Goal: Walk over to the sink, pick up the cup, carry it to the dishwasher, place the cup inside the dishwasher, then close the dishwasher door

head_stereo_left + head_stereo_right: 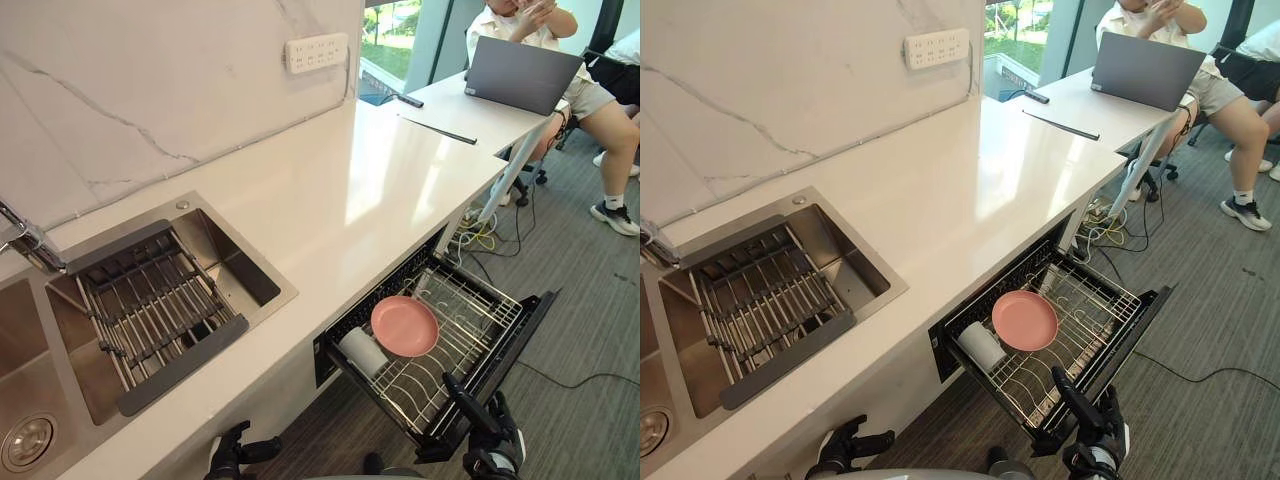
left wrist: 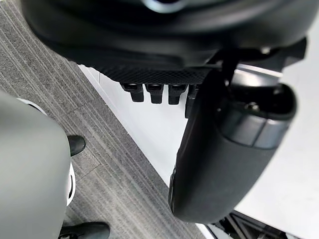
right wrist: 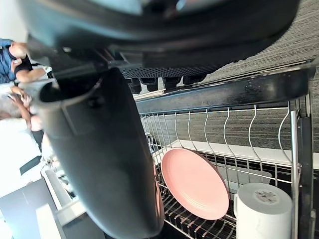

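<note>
A white cup (image 1: 362, 352) lies on its side in the wire rack (image 1: 470, 330) of the pulled-out dishwasher drawer (image 1: 520, 340), next to a pink plate (image 1: 404, 326). In the right wrist view the cup (image 3: 262, 209) and the plate (image 3: 193, 183) show just past my thumb. My right hand (image 1: 490, 432) hovers open at the drawer's front edge, one finger stretched over the black front panel. Low by the cabinet front, below the sink (image 1: 235, 265), my left hand (image 1: 235, 455) is open and holds nothing.
The steel sink holds a dark drying rack (image 1: 150, 300), with a faucet (image 1: 30, 245) at its left. The white counter (image 1: 370, 190) runs to a desk where a seated person (image 1: 590, 90) works at a laptop (image 1: 520, 72). Cables (image 1: 478, 232) lie on the grey carpet beside the drawer.
</note>
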